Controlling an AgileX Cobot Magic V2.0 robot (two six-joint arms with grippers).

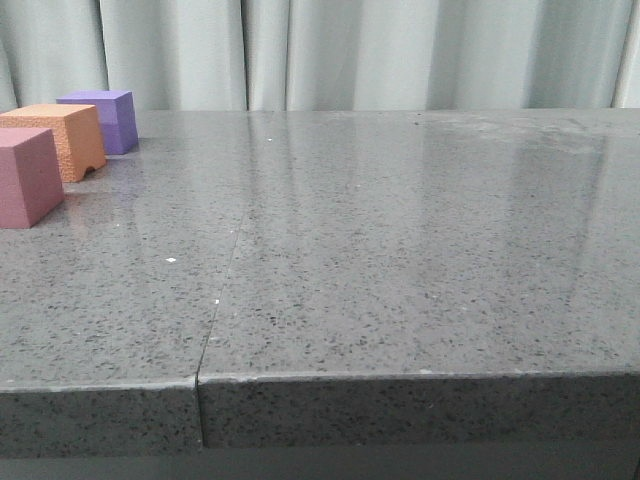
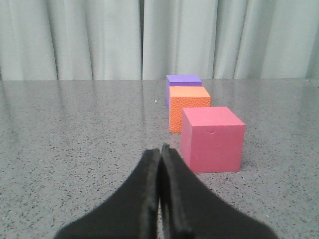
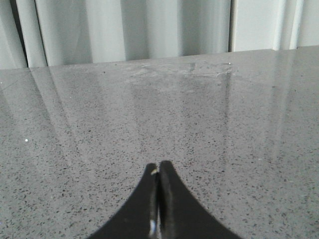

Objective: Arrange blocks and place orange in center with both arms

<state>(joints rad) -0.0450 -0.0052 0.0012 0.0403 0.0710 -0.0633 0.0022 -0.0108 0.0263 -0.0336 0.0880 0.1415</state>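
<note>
Three foam blocks lined up in one row at the far left of a grey speckled worktop: purple block farthest back, orange block in the middle, pink-red block nearest. Judged complete or nearly so, with the orange already between the other two, close together though contact unclear. Two grippers, left gripper low beside the pink-red block and right gripper over bare worktop, both with jaws closed on nothing.
</note>
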